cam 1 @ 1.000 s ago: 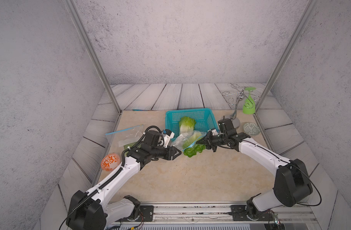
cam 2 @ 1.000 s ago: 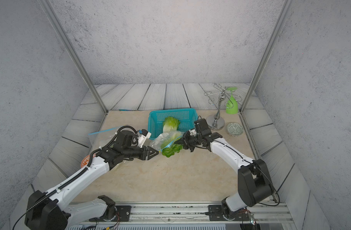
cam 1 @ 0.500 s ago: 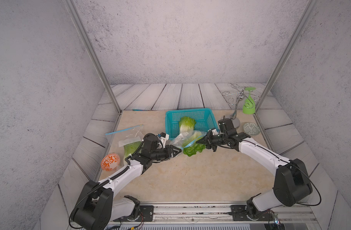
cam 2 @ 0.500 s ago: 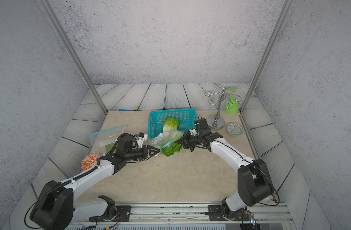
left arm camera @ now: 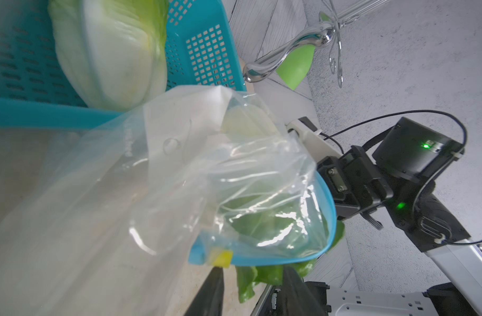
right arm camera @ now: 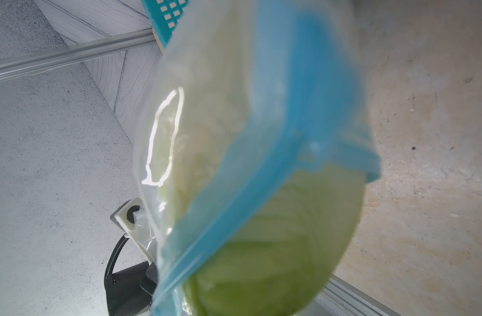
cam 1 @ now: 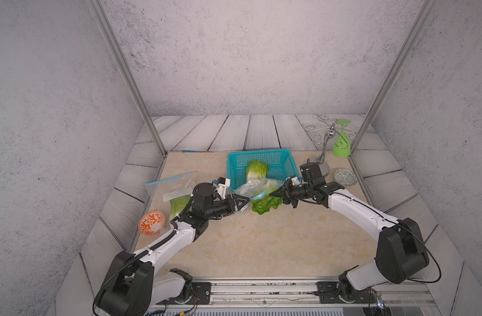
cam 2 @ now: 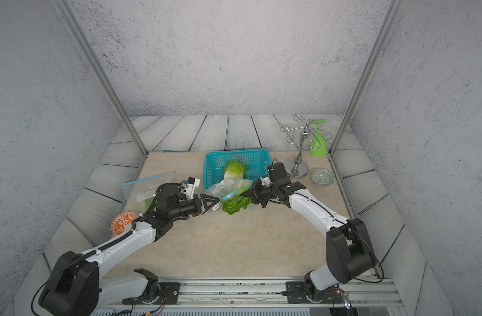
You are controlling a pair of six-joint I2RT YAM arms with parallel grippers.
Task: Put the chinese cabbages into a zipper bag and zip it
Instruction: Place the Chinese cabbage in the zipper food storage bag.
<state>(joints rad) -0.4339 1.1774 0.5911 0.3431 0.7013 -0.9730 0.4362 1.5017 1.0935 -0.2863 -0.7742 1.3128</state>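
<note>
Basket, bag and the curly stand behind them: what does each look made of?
Basket: moulded plastic, teal and slightly glossy; its walls are a punched grid. Bag: thin clear plastic film, crinkled with bright glints, with a blue zip strip along the mouth. Stand: probably polished metal, going by the mirror-bright wire and foot.
</note>
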